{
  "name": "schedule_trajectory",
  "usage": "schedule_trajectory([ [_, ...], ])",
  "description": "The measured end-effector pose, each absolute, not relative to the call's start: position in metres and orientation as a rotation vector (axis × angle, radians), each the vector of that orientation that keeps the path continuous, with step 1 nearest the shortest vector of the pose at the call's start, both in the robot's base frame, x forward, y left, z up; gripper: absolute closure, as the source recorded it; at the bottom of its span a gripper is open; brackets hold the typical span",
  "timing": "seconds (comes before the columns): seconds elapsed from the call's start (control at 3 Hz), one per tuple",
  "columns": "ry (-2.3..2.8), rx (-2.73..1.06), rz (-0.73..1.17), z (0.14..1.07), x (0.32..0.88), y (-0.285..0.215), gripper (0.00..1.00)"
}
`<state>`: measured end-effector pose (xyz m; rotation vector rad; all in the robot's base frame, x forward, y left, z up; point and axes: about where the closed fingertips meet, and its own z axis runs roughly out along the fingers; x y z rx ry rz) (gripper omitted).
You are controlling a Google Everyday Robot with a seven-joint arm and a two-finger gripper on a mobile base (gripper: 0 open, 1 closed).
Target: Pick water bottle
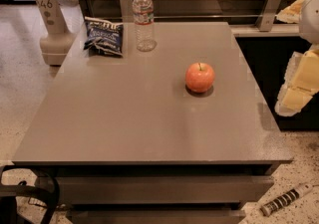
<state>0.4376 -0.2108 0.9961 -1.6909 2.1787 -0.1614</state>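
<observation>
The water bottle (143,19) is a clear ribbed plastic bottle with a white cap and a red-and-white label band. It stands upright near the far edge of the grey table (124,123), left of centre. My gripper (299,86), white with yellowish parts, hangs at the right edge of the view, beyond the table's right side and well away from the bottle. It holds nothing that I can see.
A red apple (200,77) sits right of centre. A dark blue chip bag (104,36) lies just left of the bottle. Another white robot (50,19) stands beyond the far-left corner. A striped object (286,199) lies on the floor at lower right.
</observation>
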Motion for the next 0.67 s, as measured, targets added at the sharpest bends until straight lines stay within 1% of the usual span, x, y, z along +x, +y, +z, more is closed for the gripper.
schedule_trajectory([
  [0.67, 2.165, -1.677, -0.168, 0.9994, 0.4406, -0.2119, 0.00],
])
